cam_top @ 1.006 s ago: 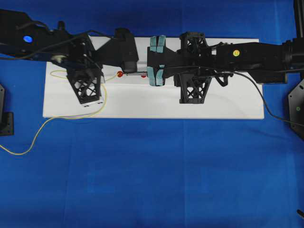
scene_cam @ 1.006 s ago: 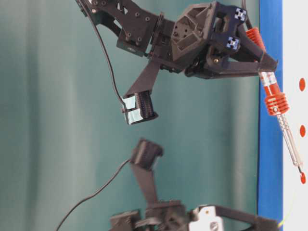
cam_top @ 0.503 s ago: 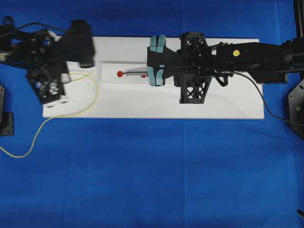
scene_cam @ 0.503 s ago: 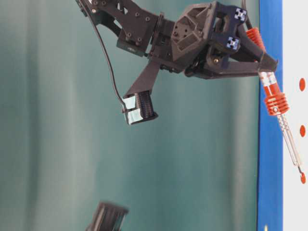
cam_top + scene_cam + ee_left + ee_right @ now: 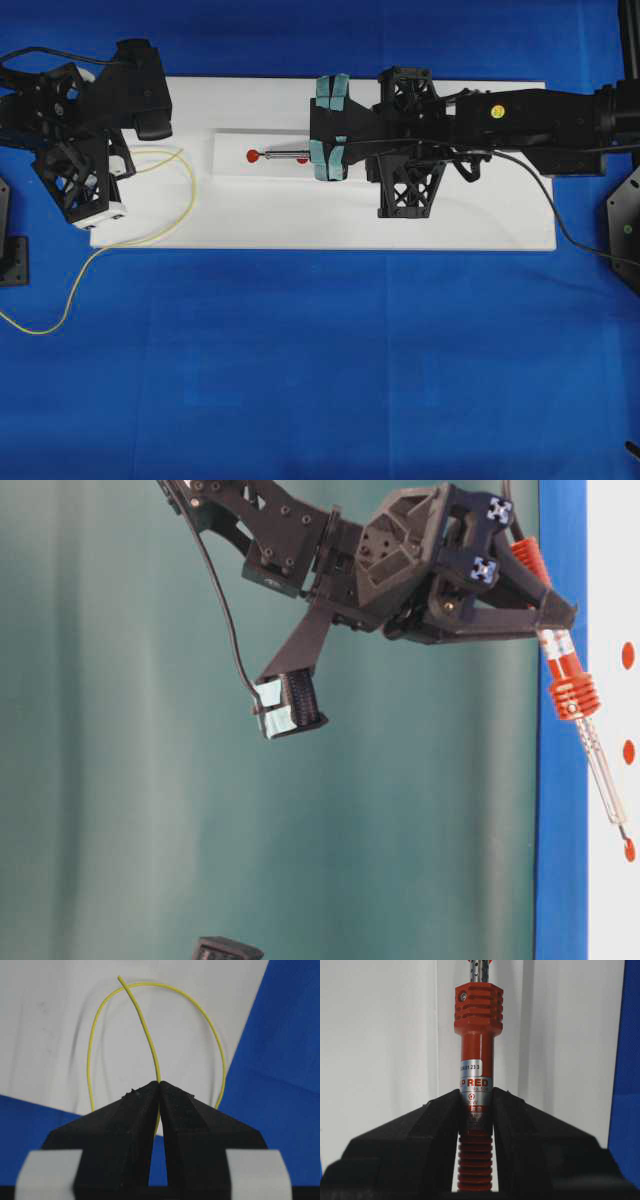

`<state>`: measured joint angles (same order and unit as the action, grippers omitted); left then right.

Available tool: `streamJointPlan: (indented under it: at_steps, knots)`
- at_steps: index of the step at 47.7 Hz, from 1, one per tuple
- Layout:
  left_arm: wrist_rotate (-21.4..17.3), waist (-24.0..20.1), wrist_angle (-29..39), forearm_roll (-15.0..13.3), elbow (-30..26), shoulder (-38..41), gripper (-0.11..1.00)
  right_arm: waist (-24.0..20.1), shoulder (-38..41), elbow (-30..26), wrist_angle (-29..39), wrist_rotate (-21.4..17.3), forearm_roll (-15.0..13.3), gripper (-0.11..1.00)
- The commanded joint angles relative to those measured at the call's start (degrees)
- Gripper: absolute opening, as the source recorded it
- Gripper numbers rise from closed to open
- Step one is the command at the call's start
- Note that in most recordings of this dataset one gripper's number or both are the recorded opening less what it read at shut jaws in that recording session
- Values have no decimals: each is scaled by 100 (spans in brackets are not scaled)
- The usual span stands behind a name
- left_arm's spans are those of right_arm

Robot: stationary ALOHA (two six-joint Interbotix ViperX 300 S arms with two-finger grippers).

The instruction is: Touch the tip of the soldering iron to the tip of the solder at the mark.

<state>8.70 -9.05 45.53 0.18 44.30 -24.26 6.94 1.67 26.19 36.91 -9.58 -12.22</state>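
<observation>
My right gripper (image 5: 476,1092) is shut on the silver band of the red-orange soldering iron (image 5: 476,1035). It holds the iron slanted down over the white board. The iron's shaft (image 5: 290,155) points left, and its tip (image 5: 624,830) hangs right by the red mark (image 5: 252,156). Far from the mark, my left gripper (image 5: 159,1082) is shut on the thin yellow solder (image 5: 147,1030). The free end of the solder (image 5: 119,978) sticks out ahead over the board's left end. The rest of the solder (image 5: 190,185) loops back and trails off onto the blue cloth.
The white board (image 5: 470,225) lies on a blue cloth (image 5: 320,370), with a raised white strip (image 5: 230,145) under the mark. Another red dot (image 5: 303,160) sits beside the shaft. The left arm (image 5: 90,120) hangs over the board's left edge. The iron's black cord (image 5: 560,220) runs off right.
The left arm has pulled back to the left, carrying the solder's end away from the mark to the board's left end. The right arm and the iron have not moved.
</observation>
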Motion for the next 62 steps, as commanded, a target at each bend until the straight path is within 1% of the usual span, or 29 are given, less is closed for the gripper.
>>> streamJointPlan:
  at_steps: [1,18,27,32,38,42,53,62]
  knots:
    - [9,0,-26,9,-97,-44,1,18,-325,-26,-18,-9,-26,7]
    - [18,0,-26,9,-70,-62,1,18,-993,545,-105,-70,-26,7]
    - [35,9,-114,9,-123,-9,1,18,-1063,615,-237,-70,-26,7]
    - [132,44,-211,9,-193,70,1,18,-1072,615,-237,-70,-44,7]
    - [211,149,-290,9,-404,290,1,26,-1090,624,-229,-70,-97,7]
    - [229,202,-299,9,-642,501,1,35,-1099,633,-229,-70,-105,7]
    - [193,237,-343,9,-1362,1248,1,53,-1178,721,-229,-70,-132,7]
    - [141,237,-352,9,-1811,1819,1,62,-1336,896,-237,-70,-132,7]
